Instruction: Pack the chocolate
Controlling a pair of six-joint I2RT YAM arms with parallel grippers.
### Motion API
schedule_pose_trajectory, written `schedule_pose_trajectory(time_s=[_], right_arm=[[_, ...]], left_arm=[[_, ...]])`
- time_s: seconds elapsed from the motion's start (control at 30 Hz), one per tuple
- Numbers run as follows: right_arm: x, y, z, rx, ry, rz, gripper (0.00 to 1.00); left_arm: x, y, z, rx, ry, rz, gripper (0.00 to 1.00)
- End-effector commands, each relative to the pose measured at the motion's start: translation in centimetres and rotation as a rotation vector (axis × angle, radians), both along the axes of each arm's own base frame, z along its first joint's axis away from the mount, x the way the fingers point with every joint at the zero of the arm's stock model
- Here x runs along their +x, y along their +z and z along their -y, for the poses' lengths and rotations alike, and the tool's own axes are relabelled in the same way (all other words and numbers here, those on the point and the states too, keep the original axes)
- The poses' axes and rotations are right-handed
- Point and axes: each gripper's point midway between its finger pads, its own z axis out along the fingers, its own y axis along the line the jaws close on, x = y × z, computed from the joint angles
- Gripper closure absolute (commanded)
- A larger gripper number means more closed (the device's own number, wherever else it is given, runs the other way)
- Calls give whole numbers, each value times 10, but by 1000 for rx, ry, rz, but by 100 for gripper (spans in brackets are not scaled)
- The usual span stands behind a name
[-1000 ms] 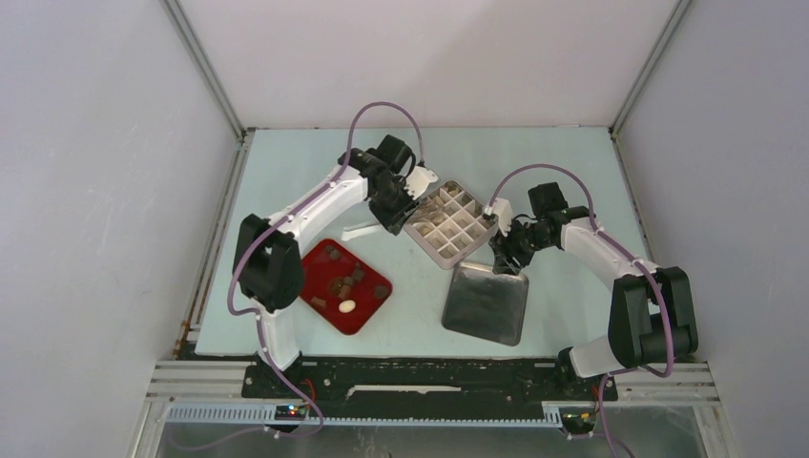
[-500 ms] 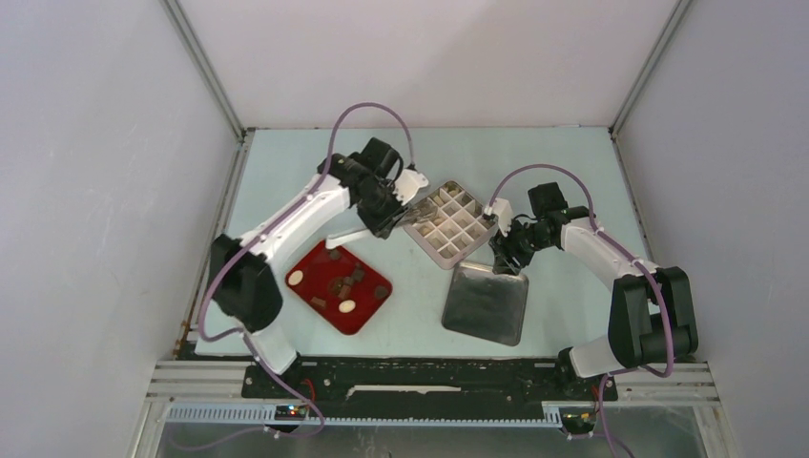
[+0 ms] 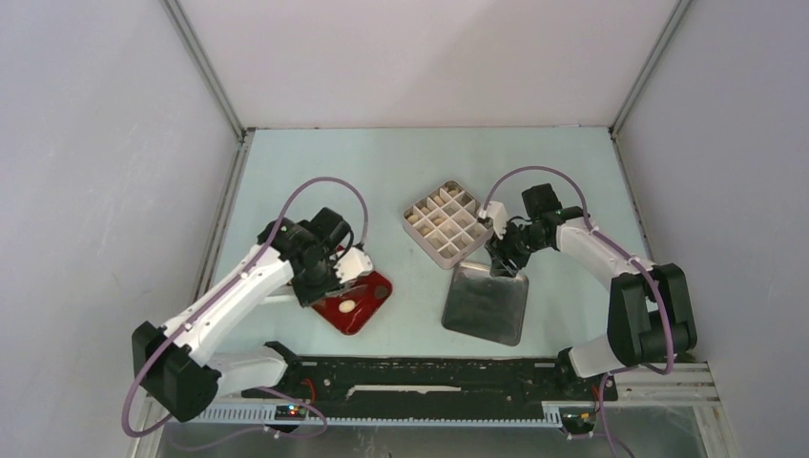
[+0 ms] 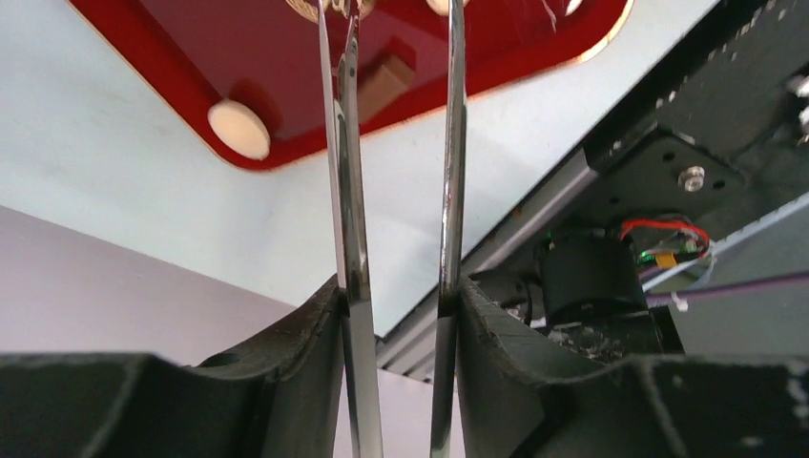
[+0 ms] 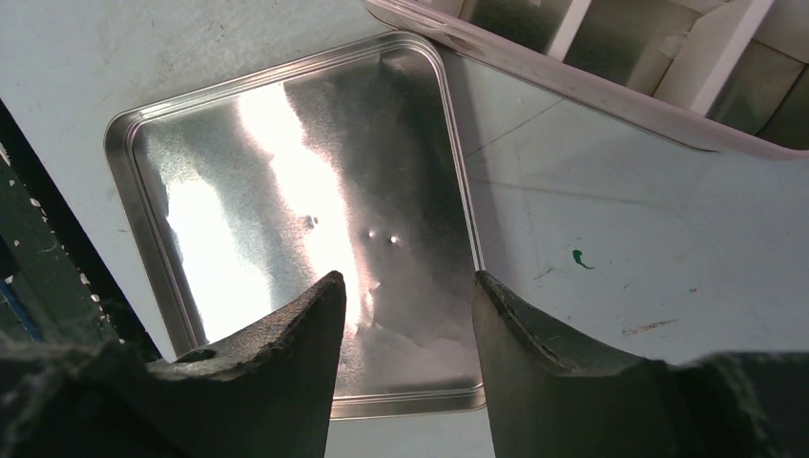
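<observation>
My left gripper (image 3: 333, 277) hangs over the red tray (image 3: 374, 292), shut on metal tongs (image 4: 345, 153) whose two blades stand a little apart. In the left wrist view my left gripper (image 4: 396, 288) points the blades at the red tray (image 4: 219, 48), where a cream-white oval chocolate (image 4: 238, 129) and a brown piece (image 4: 383, 84) lie. The top view shows one cream chocolate (image 3: 349, 306) on the tray; my arm hides the rest. The white grid box (image 3: 446, 221) stands mid-table. My right gripper (image 3: 502, 258) (image 5: 405, 279) is open and holds nothing, low beside the box.
A bare metal lid (image 3: 487, 303) (image 5: 286, 191) lies in front of the grid box (image 5: 611, 67), under my right gripper. The black rail (image 3: 429, 374) runs along the near edge, close to the red tray. Grey walls enclose the table on three sides.
My left arm has swung from the grid box across to the red tray, carrying the tongs. The right arm has stayed in place.
</observation>
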Motion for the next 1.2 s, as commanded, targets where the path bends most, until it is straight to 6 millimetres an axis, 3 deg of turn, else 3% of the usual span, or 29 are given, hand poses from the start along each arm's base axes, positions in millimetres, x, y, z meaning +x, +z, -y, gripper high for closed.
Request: schedule_pose_trajectory(time_s=[0.0,0.2,0.6,0.9,1.03,1.17], right_arm=[[12,7,-5,-6,25,48,46],[10,5,-8,-16,35,40,46],[10,6,-8,-19,34,38,46],[10,6,-8,-21,36,40,46],[10,7,-7,-22,35,42,46],[11,8,-7,-20,33,45,46]], left_arm=[[-25,-4,-25,82,-18,-54,55],[-40,-16,-34,108,-21,-104,54],[-23,-24,-36,155,-15,-53,52],[-39,-30,-36,154,-34,-155,54],[-37,-32,-34,156,-35,-162,59],[-35,-29,-30,139,-38,-171,76]])
